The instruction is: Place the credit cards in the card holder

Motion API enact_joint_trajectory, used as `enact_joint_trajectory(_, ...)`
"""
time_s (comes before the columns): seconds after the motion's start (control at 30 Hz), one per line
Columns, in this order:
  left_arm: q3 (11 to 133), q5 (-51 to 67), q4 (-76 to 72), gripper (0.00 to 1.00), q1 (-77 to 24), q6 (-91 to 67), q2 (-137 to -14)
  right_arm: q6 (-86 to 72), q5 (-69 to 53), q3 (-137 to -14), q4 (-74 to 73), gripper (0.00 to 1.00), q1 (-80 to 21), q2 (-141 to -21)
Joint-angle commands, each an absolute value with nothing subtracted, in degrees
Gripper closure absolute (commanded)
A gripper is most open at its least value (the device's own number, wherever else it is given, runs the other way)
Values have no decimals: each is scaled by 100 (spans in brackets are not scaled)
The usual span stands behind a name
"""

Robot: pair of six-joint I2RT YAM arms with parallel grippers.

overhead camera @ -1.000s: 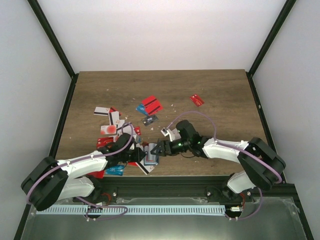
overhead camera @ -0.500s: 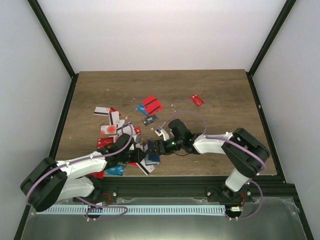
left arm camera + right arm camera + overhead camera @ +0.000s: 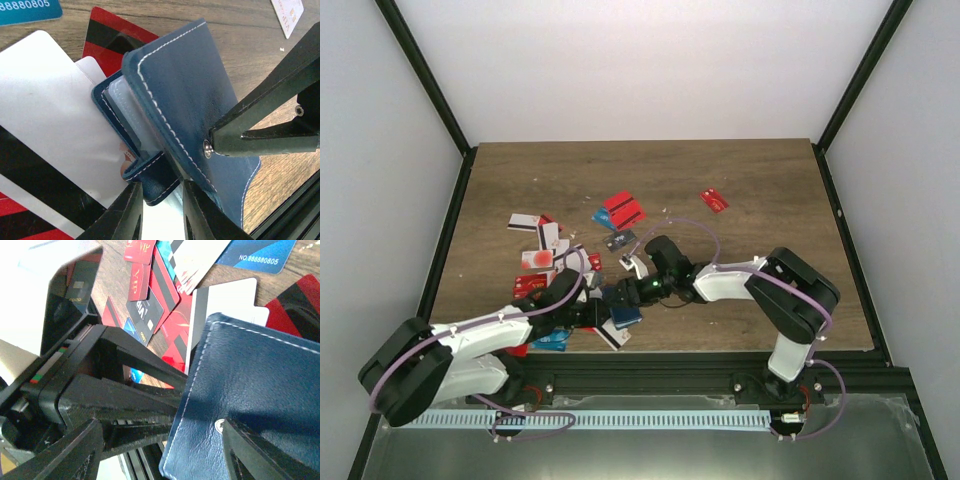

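Left side of the table (image 3: 770, 180): a loose spread of credit cards (image 3: 538, 245), red, white and grey, flat and overlapping. My left gripper (image 3: 160, 187) sits low near the front edge, jaws drawn narrow and pinched on the small tab clasp of the card holder (image 3: 185, 100); the tab fills the gap between my fingers. The holder lies at front centre, between my two grippers, with its navy cover partly lifted and a pale inner sleeve showing at the edge; cannot tell whether any card is in it. Under it and in the way: a white card (image 3: 45, 115) with a black stripe, touching the holder, and a red-and-black card (image 3: 107, 32) behind that; a blue numbered card (image 3: 27, 10) lies just beyond. My right gripper (image 3: 161, 426) comes in from the right, jaws partly open and holding nothing; one finger (image 3: 260, 135) has its tip against the metal snap on the cover, the other stands beside the cover's edge. Behind the grippers: a red pair of cards (image 3: 623, 210) and a dark card (image 3: 620, 240). Far right: a lone red card (image 3: 714, 201), well apart from the rest
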State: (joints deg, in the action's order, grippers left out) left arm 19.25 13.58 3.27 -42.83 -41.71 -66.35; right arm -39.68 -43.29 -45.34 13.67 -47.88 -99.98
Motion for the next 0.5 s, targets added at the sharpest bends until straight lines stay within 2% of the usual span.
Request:
enact_joint_trajectory(0.0,1858,1546,-11,75,-4311,-4063,-6786,-3930,-4458,-4733,1656,35,-4876,-10174)
enact_joint_trajectory(0.13,1874,1578,-108,75,-4308,-4031,-6926,-3848,-4361,-4711,1603,36,-4869,-10239)
enact_joint_trajectory(0.3,1965,1452,97,76,-4311,-3855,-6867,-3548,-3602,-4513,992,36,-4848,-10105)
enact_joint_trajectory(0.47,2068,830,699,66,-4384,-3538,-6574,-3531,-3324,-3847,835,36,-4564,-9824)
